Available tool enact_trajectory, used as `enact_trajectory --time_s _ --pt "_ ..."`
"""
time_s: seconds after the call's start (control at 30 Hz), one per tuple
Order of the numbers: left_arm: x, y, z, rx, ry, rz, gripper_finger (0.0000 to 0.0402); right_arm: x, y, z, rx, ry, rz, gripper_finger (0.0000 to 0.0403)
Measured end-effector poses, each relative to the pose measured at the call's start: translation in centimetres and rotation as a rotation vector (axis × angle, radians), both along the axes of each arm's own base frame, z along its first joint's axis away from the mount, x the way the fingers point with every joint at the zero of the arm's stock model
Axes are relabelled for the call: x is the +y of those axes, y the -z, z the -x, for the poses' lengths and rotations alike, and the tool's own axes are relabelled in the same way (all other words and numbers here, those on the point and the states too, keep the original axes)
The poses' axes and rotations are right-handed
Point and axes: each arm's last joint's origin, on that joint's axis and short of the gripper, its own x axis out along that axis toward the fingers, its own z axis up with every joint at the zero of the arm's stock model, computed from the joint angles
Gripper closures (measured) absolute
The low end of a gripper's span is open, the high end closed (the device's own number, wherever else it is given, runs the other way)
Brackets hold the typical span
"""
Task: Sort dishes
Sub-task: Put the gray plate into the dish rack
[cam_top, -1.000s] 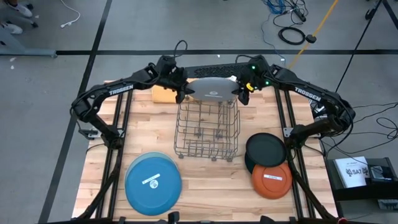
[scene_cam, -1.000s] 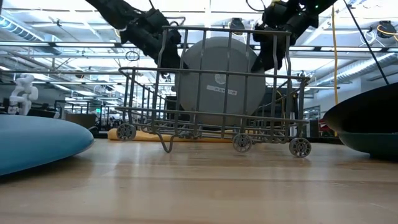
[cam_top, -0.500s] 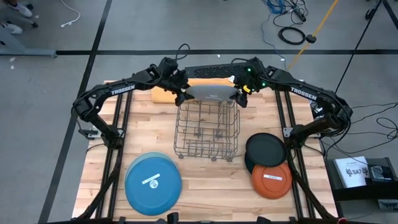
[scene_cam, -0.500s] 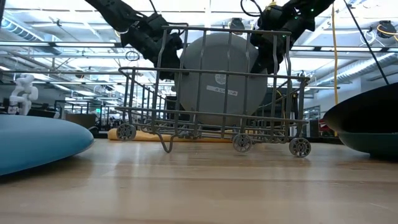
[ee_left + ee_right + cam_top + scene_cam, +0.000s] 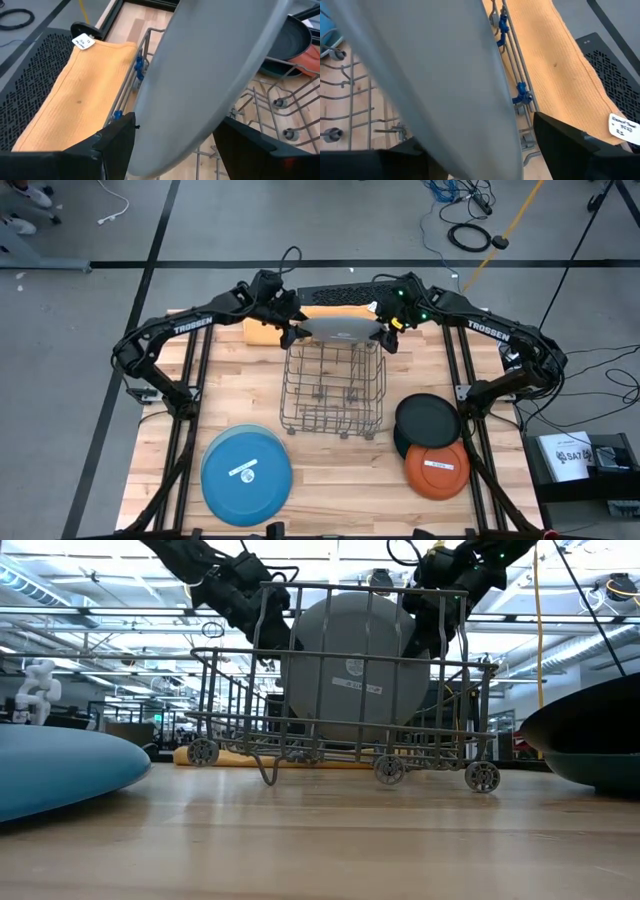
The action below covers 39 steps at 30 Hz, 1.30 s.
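Observation:
The large grey plate [image 5: 338, 330] [image 5: 350, 665] stands on edge at the far end of the wire rack [image 5: 335, 395], its lower rim down between the rack's wires. My left gripper [image 5: 290, 330] [image 5: 175, 145] is open at the plate's left rim, one finger on each face. At the right rim, my right gripper [image 5: 385, 332] [image 5: 470, 150] is open the same way. The large blue plate [image 5: 246, 473] lies flat at the near left. The black plate overlaps the orange plate at the near right. My left gripper has its fingers [image 5: 117, 137] on either side of the grey plate's left rim [image 5: 150, 150], slanting down from the far left; whether they touch it I cannot tell. My right gripper has its fingers [image 5: 560, 140] astride the right rim [image 5: 485, 145], slanting down from the far right; whether they touch I cannot tell.
An orange cloth [image 5: 265, 330] [image 5: 75, 95] lies behind the rack along the table's far edge, beside a dark perforated mat [image 5: 30, 75]. Bare wood shows between the rack and the table's near edge.
The grey plate has tipped from leaning to nearly upright in the rack: from above it now shows as a narrow band. Both arms have stayed at its rims.

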Motion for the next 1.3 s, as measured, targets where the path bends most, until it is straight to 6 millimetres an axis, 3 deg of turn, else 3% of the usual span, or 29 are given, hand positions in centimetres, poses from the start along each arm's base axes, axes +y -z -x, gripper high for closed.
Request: enact_trajectory --time_s 0.33,0.67,1.3 --pt "0.6 -2.3 -0.1 -0.047 -0.026 -0.011 0.0144 0.1 0.0 0.0 -0.007 0.006 -0.025 0.0154" --pt "1.6 -2.3 0.7 -0.045 -0.101 0.056 0.0185 -0.3 0.0 0.3 -0.01 0.035 -0.038 0.0154" --pt "2.5 -1.4 0.6 -0.011 -0.186 0.079 0.0188 -0.8 -0.2 0.3 -0.01 0.074 0.032 0.0151"
